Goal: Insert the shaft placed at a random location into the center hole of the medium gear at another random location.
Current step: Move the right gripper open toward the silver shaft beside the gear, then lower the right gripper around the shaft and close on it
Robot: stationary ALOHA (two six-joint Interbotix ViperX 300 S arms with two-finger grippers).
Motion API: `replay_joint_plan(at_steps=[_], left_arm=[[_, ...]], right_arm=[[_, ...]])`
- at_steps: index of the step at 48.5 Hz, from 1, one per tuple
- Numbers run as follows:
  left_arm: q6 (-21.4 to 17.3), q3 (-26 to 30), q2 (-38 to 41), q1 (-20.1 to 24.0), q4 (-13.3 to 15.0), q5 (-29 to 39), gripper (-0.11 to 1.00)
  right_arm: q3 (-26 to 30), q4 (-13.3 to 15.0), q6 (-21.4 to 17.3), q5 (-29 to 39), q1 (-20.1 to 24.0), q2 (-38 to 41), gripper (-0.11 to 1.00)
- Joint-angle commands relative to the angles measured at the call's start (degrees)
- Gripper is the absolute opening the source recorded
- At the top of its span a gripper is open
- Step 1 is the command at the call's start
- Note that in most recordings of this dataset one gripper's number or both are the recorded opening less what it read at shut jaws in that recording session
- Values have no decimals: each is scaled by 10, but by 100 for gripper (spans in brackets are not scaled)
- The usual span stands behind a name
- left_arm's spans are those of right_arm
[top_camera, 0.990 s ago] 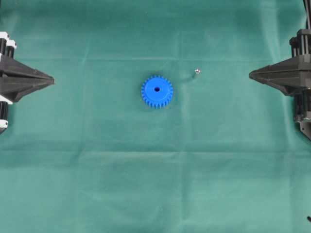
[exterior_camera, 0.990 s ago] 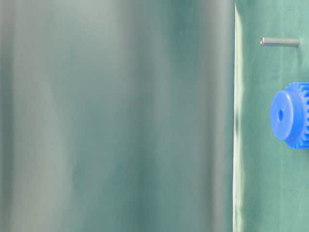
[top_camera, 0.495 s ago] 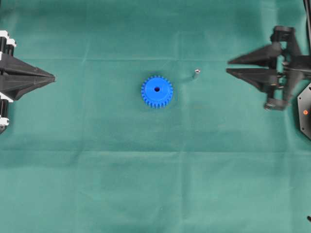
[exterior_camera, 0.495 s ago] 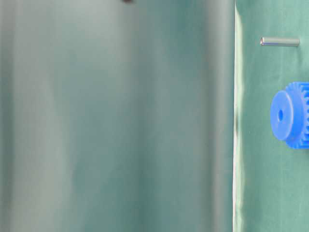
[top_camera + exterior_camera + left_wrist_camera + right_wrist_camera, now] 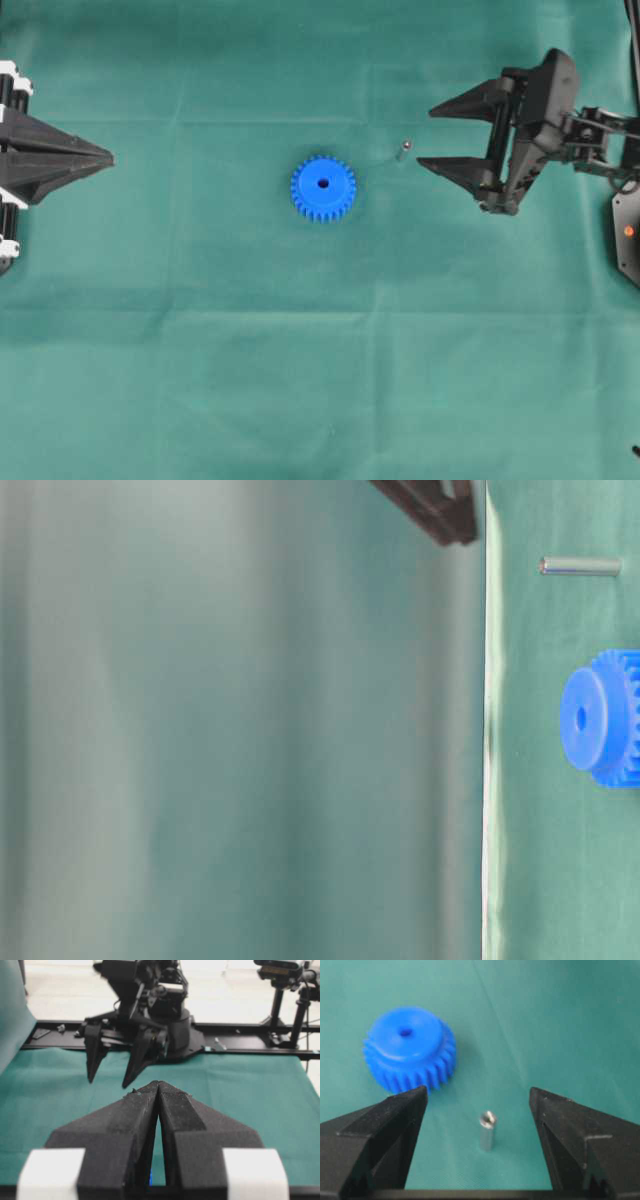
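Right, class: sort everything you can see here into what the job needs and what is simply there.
Needed for the job:
- shaft, standing upright on the cloth
- medium gear, flat on the cloth
- its center hole, empty
- right claw, open, near the shaft

Simply there:
- left claw, shut, at the left edge
- green cloth

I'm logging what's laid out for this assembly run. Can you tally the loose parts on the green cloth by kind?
Blue plastic gear: 1
Silvery metal shaft: 1
Total: 2 loose parts, lying apart from each other on the green cloth.
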State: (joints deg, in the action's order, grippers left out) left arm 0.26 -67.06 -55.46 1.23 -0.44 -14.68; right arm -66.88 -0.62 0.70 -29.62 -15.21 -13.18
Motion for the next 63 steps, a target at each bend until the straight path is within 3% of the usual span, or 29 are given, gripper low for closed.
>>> replay_joint_plan(at_steps=[1, 16, 35, 39, 46, 50, 63], left_arm=[[1, 12, 4, 2, -2, -3, 0], [0, 11, 5, 2, -2, -3, 0], [1, 11, 6, 2, -2, 8, 0], [1, 11, 6, 2, -2, 7, 0], [1, 11, 5, 2, -2, 8, 0], [1, 11, 6, 2, -2, 8, 0], [1, 11, 6, 2, -2, 8, 0]], right_arm=[[11, -1, -2, -28, -7, 28, 87], [32, -4, -2, -69, -8, 120, 87], [40, -4, -3, -68, -8, 130, 83], [41, -4, -2, -68, -8, 131, 71], [42, 4, -1, -65, -8, 133, 30], [42, 5, -1, -58, -8, 132, 14], [43, 5, -2, -50, -7, 133, 13]])
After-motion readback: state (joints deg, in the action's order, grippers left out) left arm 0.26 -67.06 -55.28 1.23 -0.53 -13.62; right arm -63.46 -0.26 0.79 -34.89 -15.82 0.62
